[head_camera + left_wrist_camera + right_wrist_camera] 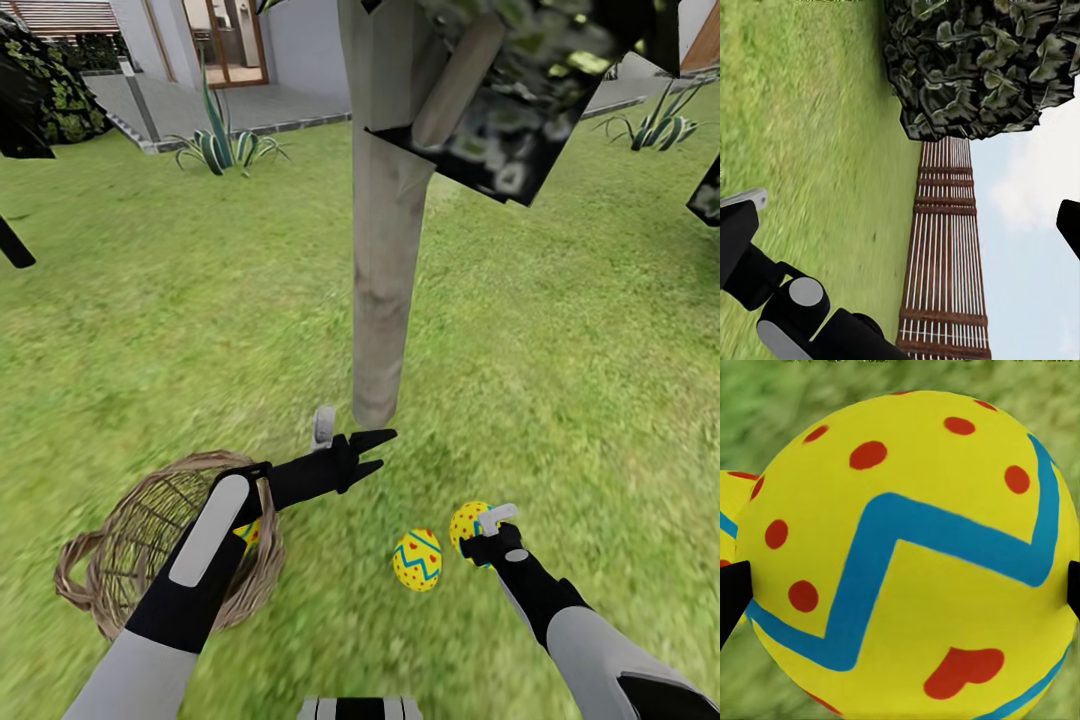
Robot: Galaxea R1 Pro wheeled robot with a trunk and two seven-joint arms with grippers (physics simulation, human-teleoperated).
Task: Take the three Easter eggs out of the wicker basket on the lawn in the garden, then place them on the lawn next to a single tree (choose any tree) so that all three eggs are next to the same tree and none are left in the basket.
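Right hand grips one egg above lawn beside second egg near tree; left hand spread wide, empty, beside wicker basket.

The tree trunk stands at twelve o'clock, just past the open left pincer, blocking the way ahead. The wicker basket sits at eight o'clock under the left arm. Two eggs are at five o'clock, one on the lawn, one in the right pincer. Open grass spreads wide at two and ten o'clock.
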